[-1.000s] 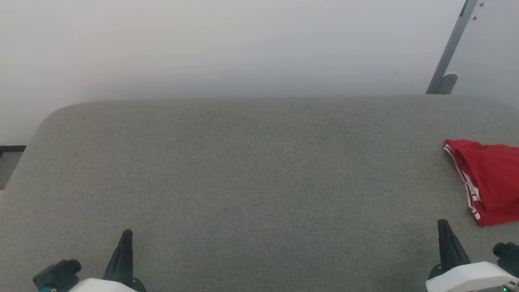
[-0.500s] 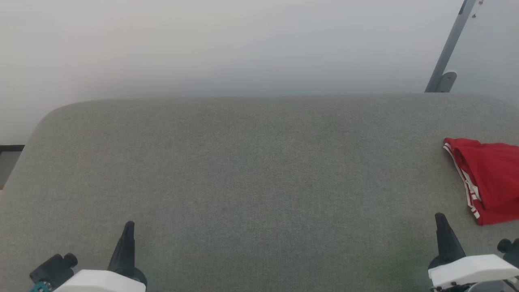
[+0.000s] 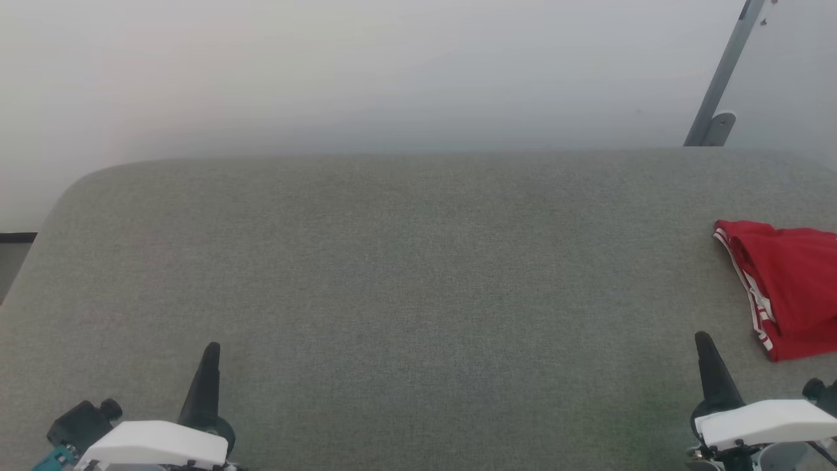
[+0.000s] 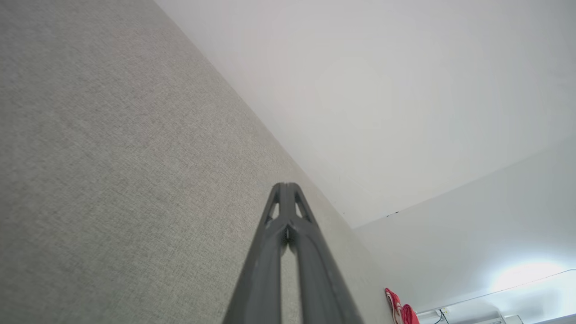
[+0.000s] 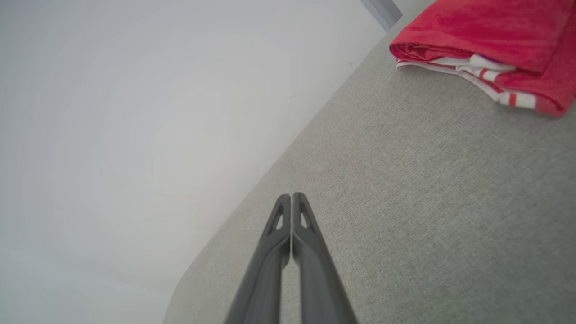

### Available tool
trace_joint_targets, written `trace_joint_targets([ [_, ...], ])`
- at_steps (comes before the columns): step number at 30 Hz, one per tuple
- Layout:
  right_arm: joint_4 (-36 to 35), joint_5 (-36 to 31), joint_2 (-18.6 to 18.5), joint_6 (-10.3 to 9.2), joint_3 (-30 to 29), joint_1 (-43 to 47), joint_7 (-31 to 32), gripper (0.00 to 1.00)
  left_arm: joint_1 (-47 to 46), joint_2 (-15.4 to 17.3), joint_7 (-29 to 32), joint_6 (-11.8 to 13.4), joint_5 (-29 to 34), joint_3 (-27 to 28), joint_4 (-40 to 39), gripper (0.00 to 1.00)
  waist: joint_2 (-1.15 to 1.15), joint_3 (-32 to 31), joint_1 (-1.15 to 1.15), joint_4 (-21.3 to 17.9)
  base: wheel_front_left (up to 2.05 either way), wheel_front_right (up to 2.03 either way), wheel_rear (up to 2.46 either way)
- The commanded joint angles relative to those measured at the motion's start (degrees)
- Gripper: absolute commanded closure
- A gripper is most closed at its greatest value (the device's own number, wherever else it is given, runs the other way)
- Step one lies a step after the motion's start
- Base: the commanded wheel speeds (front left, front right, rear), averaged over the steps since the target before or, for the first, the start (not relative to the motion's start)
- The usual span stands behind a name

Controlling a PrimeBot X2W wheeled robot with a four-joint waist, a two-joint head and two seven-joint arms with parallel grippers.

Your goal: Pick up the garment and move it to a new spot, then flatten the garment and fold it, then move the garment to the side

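- Since the grey cloth-covered bench (image 3: 418, 294) lies bare across its middle and the garment (image 3: 794, 288) is seen folded at its right side, partly cut off by the head view's edge, the step in hand is judged to be the last one: the putting aside, which looks done or nearly so.
- The garment is seen resting on the bench as a compact red bundle, well apart from the left claw (image 3: 210, 353) and near, but not touched by, the right claw (image 3: 703, 343).
- The left claw is shown at the lower left with its fingers pressed together and nothing held. The right claw, at the lower right, is likewise pressed together and empty.
- If a further nudge is wanted, it is best given by the right claw alone, kept low and set against the bundle's left edge, so that the layers are pushed as one and not peeled open.
- The striped trim (image 5: 510, 99) is seen peeping out from under the top layer. That open edge should be kept clear of a sliding finger, since it is judged the likeliest place for the fold to be caught and undone.
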Motion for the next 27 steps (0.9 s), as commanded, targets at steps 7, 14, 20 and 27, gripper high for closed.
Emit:
trace_joint_targets([
  [7, -0.90, 5.70, 0.14, -0.03, 0.18, -1.89, 1.37, 1.00, -2.12, -0.33, 1.46, -0.08, -4.94, 0.59, -0.30, 1.00, 0.00, 0.15, 0.00, -0.10, 0.00, 0.00, 0.00],
  [14, -0.96, 9.89, 0.34, -0.03, 0.24, -2.36, 2.47, 1.00, -2.68, -0.75, 2.52, -0.09, -8.75, 0.80, -0.18, 1.00, 0.00, 0.29, 0.00, -0.19, 0.00, 0.00, 0.00],
  [20, -1.01, 13.33, 0.50, -0.04, 0.30, -2.80, 3.34, 1.00, -3.27, -1.11, 3.44, -0.09, -11.77, 0.96, -0.09, 1.00, 0.00, 0.41, 0.00, -0.26, 0.00, 0.00, 0.00],
  [27, -1.06, 17.06, 0.68, -0.02, 0.36, -3.21, 4.28, 1.00, -3.82, -1.52, 4.40, -0.10, -15.15, 1.12, 0.00, 1.00, 0.00, 0.55, 0.00, -0.36, 0.00, 0.00, 0.00],
])
